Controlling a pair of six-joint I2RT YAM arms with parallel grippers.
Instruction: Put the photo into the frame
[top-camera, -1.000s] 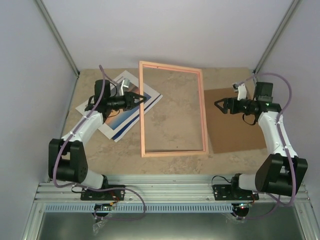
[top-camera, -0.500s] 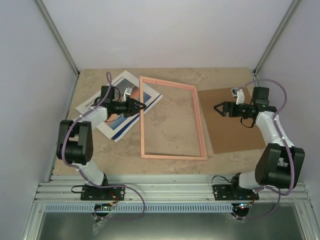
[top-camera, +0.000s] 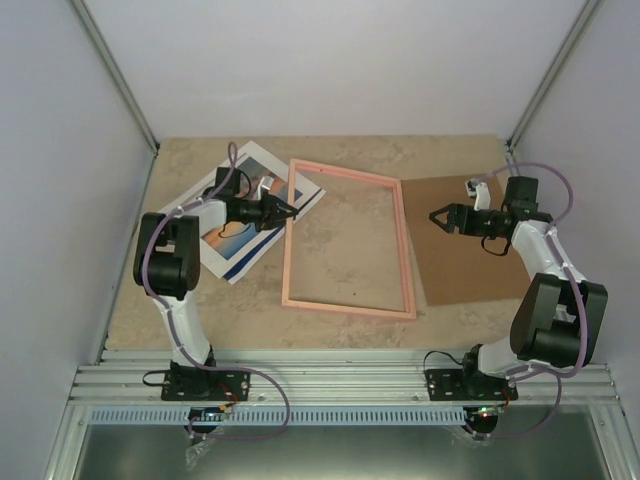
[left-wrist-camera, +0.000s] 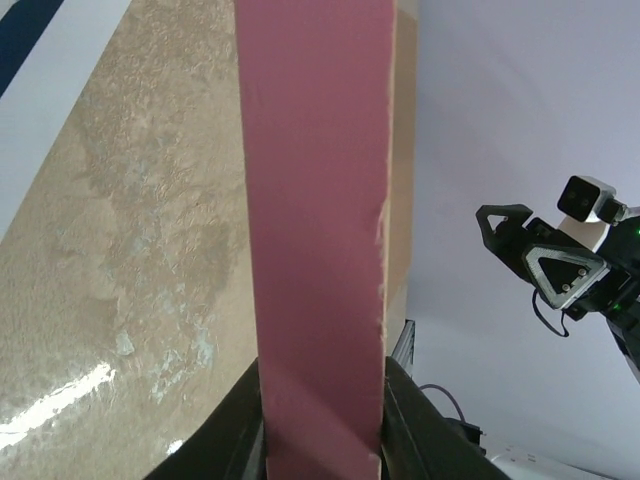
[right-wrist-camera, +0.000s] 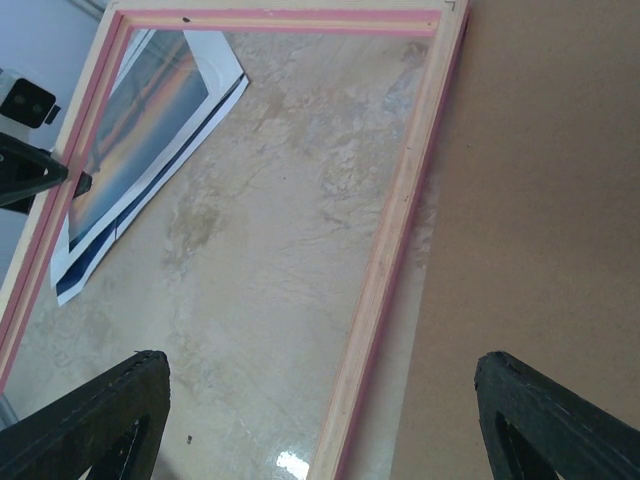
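Observation:
The pink frame (top-camera: 403, 250) lies in the middle of the table, slightly skewed. My left gripper (top-camera: 289, 210) is shut on the frame's left bar; in the left wrist view the pink bar (left-wrist-camera: 320, 220) runs between the two fingers (left-wrist-camera: 243, 435). The photo (top-camera: 232, 235), a sunset print with a white border, lies face up left of the frame, partly under my left arm; it also shows in the right wrist view (right-wrist-camera: 140, 140). My right gripper (top-camera: 440, 217) is open and empty, hovering over the brown sheet right of the frame.
A brown cardboard sheet (top-camera: 470, 250) lies right of the frame, below my right arm, and shows in the right wrist view (right-wrist-camera: 540, 250). Grey walls close in the left, back and right sides. A metal rail (top-camera: 330, 380) runs along the near edge.
The frame has shifted right and nearer, its left bar coming partly off the photo, still held by my left gripper. The left arm lowered its gripper. The right gripper moved slightly.

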